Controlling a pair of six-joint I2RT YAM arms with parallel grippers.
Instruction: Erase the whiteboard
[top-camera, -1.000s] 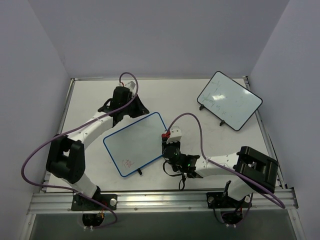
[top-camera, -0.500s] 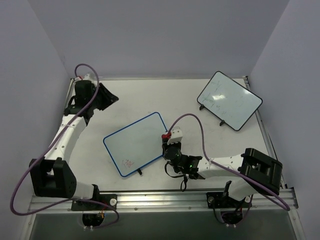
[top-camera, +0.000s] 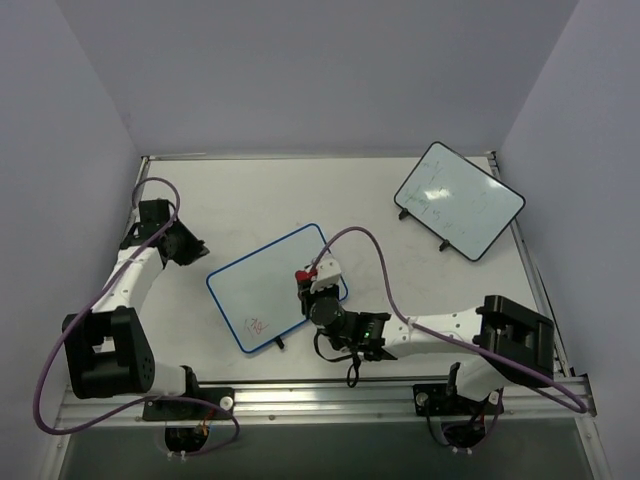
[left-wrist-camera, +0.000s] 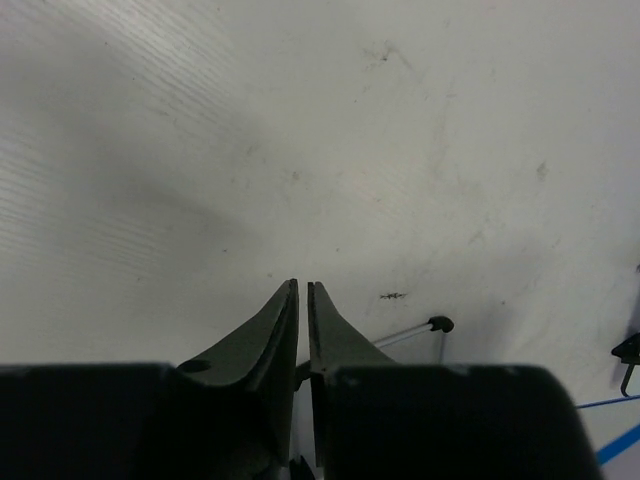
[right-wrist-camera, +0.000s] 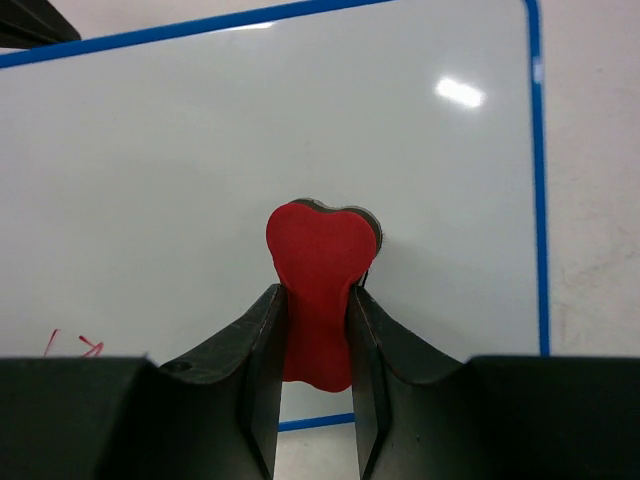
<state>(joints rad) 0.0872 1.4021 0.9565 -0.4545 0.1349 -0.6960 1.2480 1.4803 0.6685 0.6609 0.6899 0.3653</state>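
Note:
The whiteboard (top-camera: 265, 280) with a blue rim lies tilted at the table's middle, with red scribbles (top-camera: 257, 325) near its front corner. My right gripper (top-camera: 312, 292) is over the board's right part, shut on a red eraser (top-camera: 304, 275). In the right wrist view the eraser (right-wrist-camera: 318, 285) stands between the fingers against the white surface (right-wrist-camera: 250, 140), with a bit of scribble (right-wrist-camera: 75, 345) at the lower left. My left gripper (top-camera: 193, 250) is shut and empty, just left of the board; in the left wrist view its tips (left-wrist-camera: 302, 288) meet over bare table.
A black-rimmed whiteboard (top-camera: 458, 200) with faint dark marks stands at the back right. Purple cables loop from both arms. The left wrist view shows a thin rod with a black tip (left-wrist-camera: 438, 323) and a strip of blue rim (left-wrist-camera: 618, 446) at the right.
My left arm swung from the back middle to the far left, then came down beside the board's left edge. My right gripper moved left onto the board with the eraser.

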